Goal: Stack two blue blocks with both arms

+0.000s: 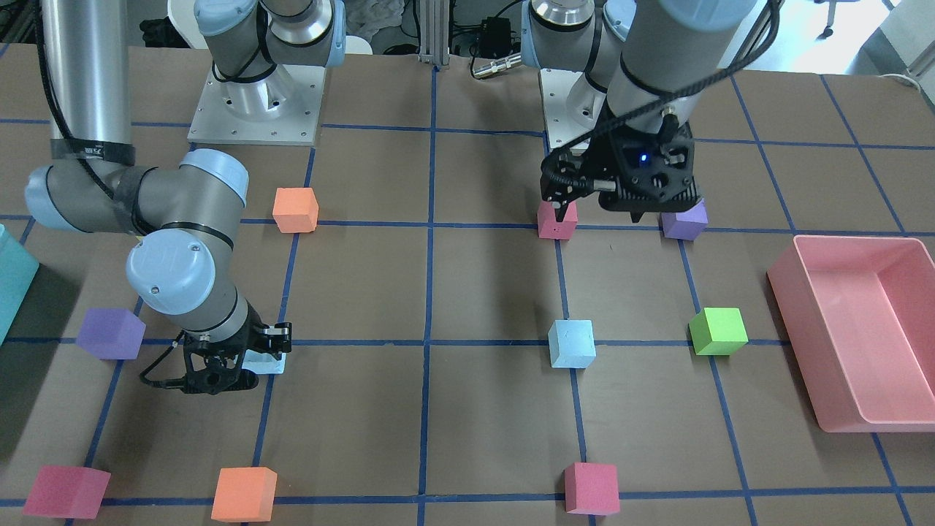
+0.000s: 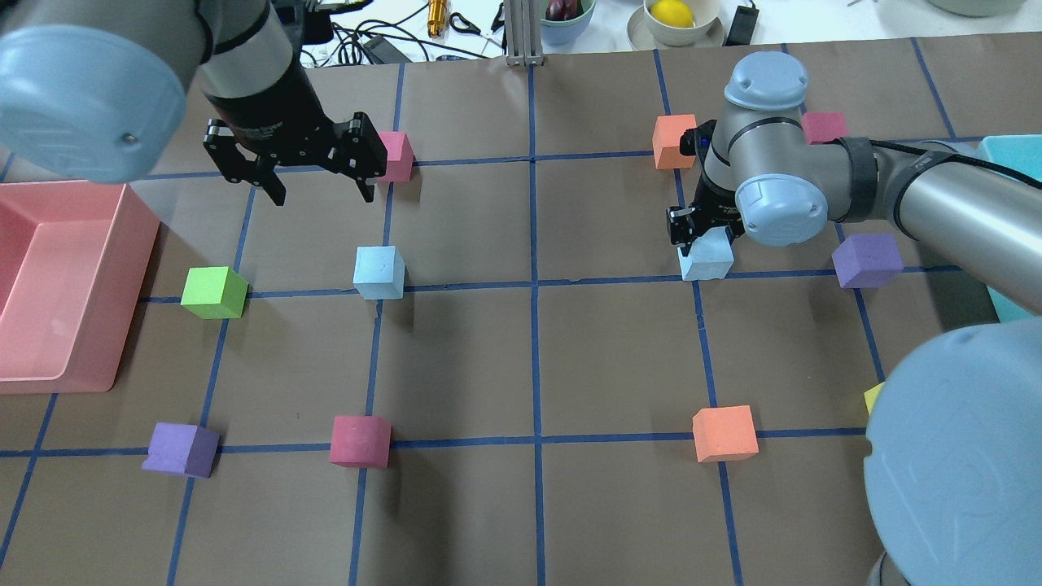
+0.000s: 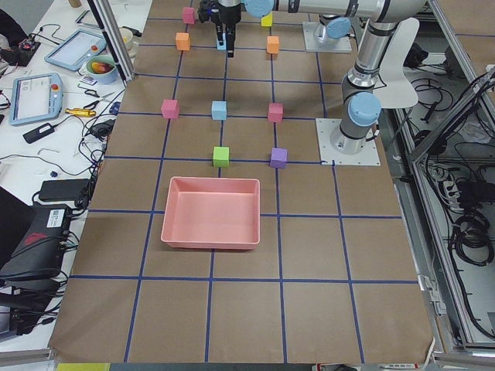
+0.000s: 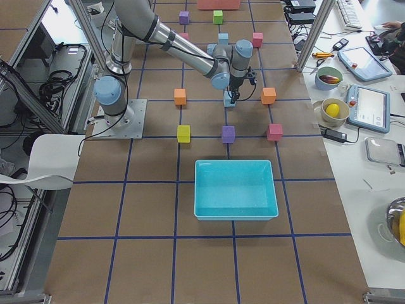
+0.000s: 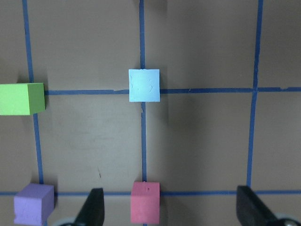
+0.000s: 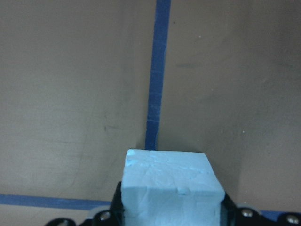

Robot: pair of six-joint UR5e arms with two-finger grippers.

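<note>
One blue block point(image 2: 379, 272) sits free on a tape line in the left half of the table; it also shows in the front view point(image 1: 571, 343) and the left wrist view point(image 5: 144, 85). My left gripper point(image 2: 323, 195) is open and empty, above the table behind that block, near a pink cube point(image 2: 397, 155). My right gripper point(image 2: 700, 238) is closing on the second blue block point(image 2: 707, 259), low at the table; this block fills the space between the jaws in the right wrist view point(image 6: 171, 188). I cannot tell whether it touches the table.
A pink bin point(image 2: 122, 268) stands at the left end and a teal bin point(image 2: 1005, 150) at the right end. A green cube point(image 2: 213, 292), purple cubes point(image 2: 868, 260) point(image 2: 181, 448), orange cubes point(image 2: 674, 141) point(image 2: 724, 433) and pink cubes point(image 2: 359, 441) lie on the grid.
</note>
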